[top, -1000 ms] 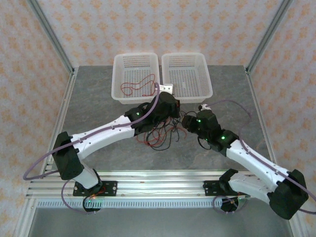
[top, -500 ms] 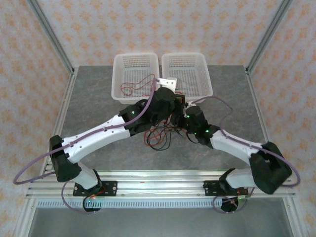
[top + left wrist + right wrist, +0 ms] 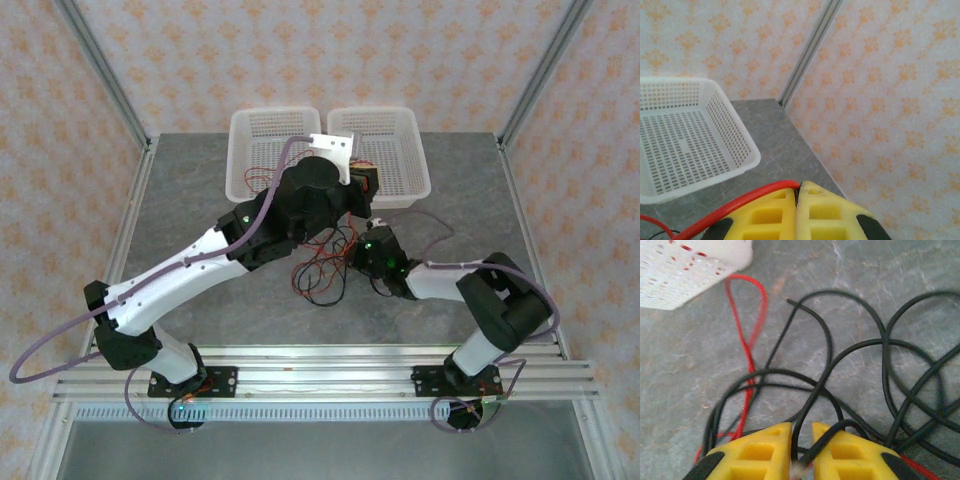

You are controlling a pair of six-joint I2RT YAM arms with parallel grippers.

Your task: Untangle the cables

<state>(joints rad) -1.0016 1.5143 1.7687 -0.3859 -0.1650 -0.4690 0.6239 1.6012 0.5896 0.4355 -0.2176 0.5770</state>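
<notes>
A tangle of thin red and black cables (image 3: 320, 275) lies on the grey table in front of the baskets. My left gripper (image 3: 362, 185) is raised above the left part of the right basket. In the left wrist view its yellow fingers (image 3: 799, 186) are shut on a red cable (image 3: 750, 197) that trails off down-left. My right gripper (image 3: 352, 252) is low at the pile's right side. Seen from the right wrist, its jaws (image 3: 801, 432) are closed to a narrow slit on a black cable (image 3: 812, 400). A red cable (image 3: 747, 355) runs under the black loops.
Two white mesh baskets stand at the back: the left one (image 3: 240, 190) holds a red cable (image 3: 262, 178), and the right one (image 3: 415, 180) stands beside it. The right basket (image 3: 735, 145) also appears in the left wrist view. Aluminium frame posts and patterned walls enclose the table.
My left arm has lifted and moved back toward the baskets with the red cable. My right arm has swung left into the pile, and its jaws have narrowed around a black cable.
</notes>
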